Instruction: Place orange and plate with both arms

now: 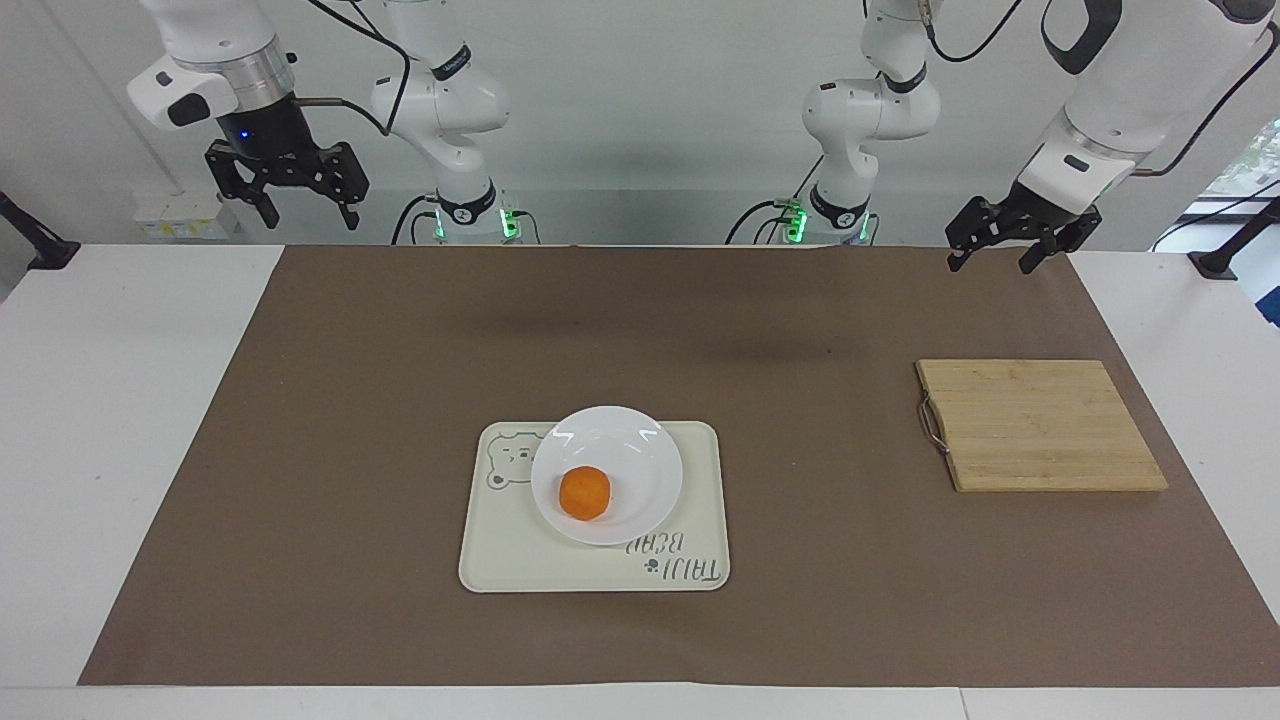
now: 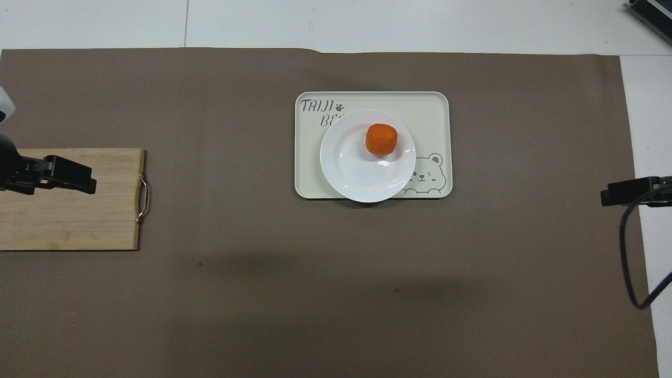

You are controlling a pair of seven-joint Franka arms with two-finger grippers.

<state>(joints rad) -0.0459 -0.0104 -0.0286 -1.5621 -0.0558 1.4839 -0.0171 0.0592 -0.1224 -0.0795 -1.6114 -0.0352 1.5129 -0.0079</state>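
The orange (image 1: pixel 584 493) (image 2: pixel 381 139) lies in the white plate (image 1: pixel 640 450) (image 2: pixel 352 173), and the plate rests on a cream bear-print tray (image 1: pixel 520 560) (image 2: pixel 430 110) mid-table. My right gripper (image 1: pixel 293 207) hangs open and empty, high above the mat's corner at the right arm's end; only one dark part of it shows at the overhead view's edge. My left gripper (image 1: pixel 994 254) is open and empty, raised over the mat's edge at the left arm's end; in the overhead view it (image 2: pixel 58 176) lies over the wooden board.
A bamboo cutting board (image 1: pixel 1040 425) (image 2: pixel 79 220) with a metal handle lies toward the left arm's end. A brown mat (image 1: pixel 350 400) covers most of the white table. A black cable (image 2: pixel 630 252) hangs at the right arm's end.
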